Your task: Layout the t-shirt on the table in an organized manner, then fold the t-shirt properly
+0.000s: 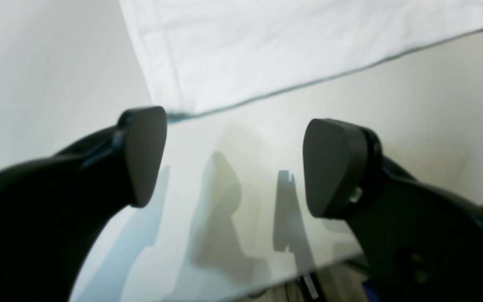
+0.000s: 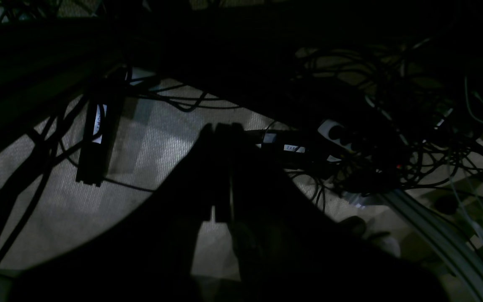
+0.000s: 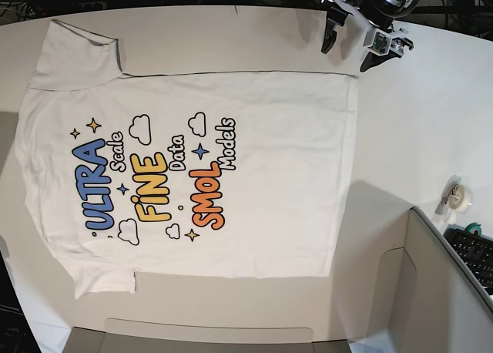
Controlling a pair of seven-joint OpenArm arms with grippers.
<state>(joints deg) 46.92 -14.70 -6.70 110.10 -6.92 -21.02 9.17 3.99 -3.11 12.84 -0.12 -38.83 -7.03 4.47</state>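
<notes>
So — one shirt (image 3: pixel 192 168), spread flat and print-up on the tabletop (image 3: pixel 431 122), already looking pretty tidy, which suggests layout mostly done and folding up next. Long axis running left-right in the base view: collar end at that view's left, hem at its right.

Left gripper (image 1: pixel 233 163) hovering just off the hem corner at the top right of the base view, jaws spread wide, nothing between them. From the left wrist view, shirt corner sitting just ahead of the jaws and a touch to that view's left, bare tabletop directly beneath. Clearly the nearer arm for that corner.

Right gripper (image 2: pixel 220 167) nowhere on the tabletop — wrist view dark, looking down at floor and a tangle of cables, jaws pressed together, holding nothing.

Count: one shirt, two grippers, plus a tape roll (image 3: pixel 457 197) and a keyboard (image 3: pixel 476 254) well off toward the base view's right edge.
</notes>
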